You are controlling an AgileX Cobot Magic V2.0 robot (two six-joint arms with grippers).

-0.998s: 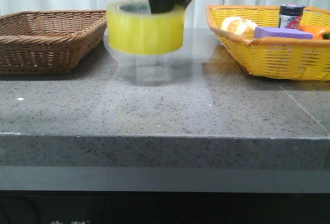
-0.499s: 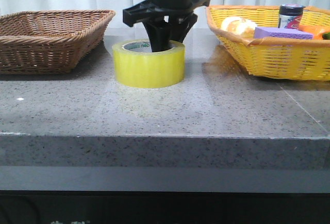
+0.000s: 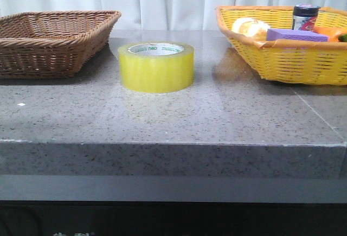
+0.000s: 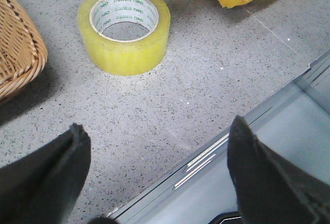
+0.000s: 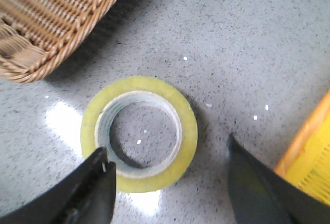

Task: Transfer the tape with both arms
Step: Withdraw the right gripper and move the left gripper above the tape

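The tape [image 3: 156, 67] sits flat on the grey counter [image 3: 173, 116], its hollow core pointing straight up, between the brown wicker basket [image 3: 54, 40] on the left and the yellow basket [image 3: 282, 46] on the right, touching neither. Nothing holds it. The right gripper [image 5: 167, 183] hangs almost directly above the roll, jaws spread wide and empty, with one finger over the roll's near rim and the other out beside it toward the yellow basket. The left gripper [image 4: 157, 172] is also wide and empty, but it looks at the tape from a slant, with a stretch of bare counter between its fingers and the roll, and the counter's front edge shows just below them. Being a ring lying on its side face, the roll has no long axis to line up with; any grasp across the wall should do. For a handover toward the brown basket, the left arm probably takes it next, and it must reach forward and down to do so.
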